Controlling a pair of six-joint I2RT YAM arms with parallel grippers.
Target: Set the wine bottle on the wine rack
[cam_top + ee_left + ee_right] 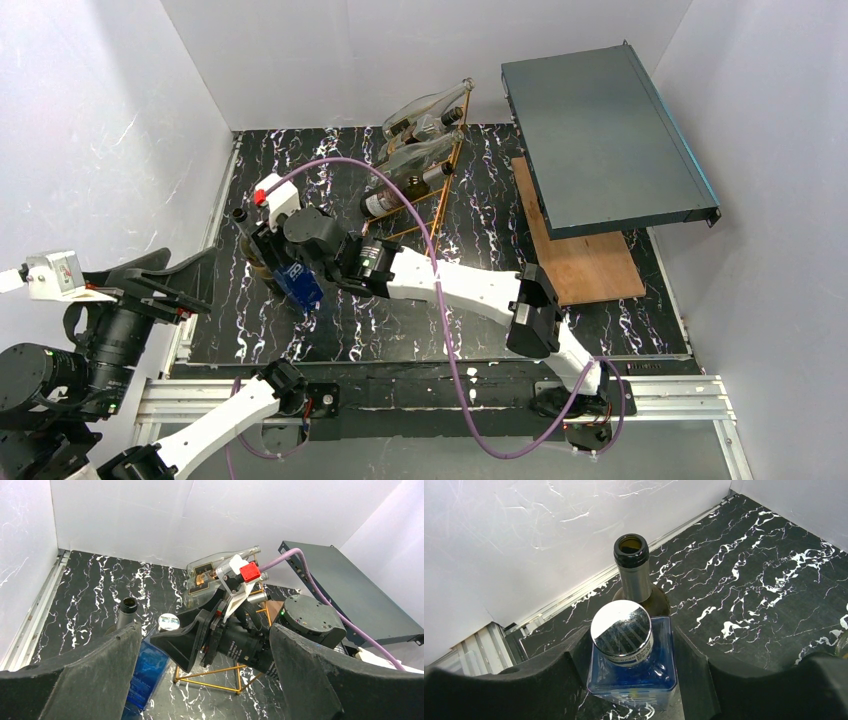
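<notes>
Wine bottle (633,572) half behind blue bottle (630,672)

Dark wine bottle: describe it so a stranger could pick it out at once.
On the black marbled table, look left of the gold wire rack, near the left wall. The dark wine bottle stands close beside the square blue bottle held in the right gripper. Alone among the bottles, it is upright with an open, capless mouth.
</notes>
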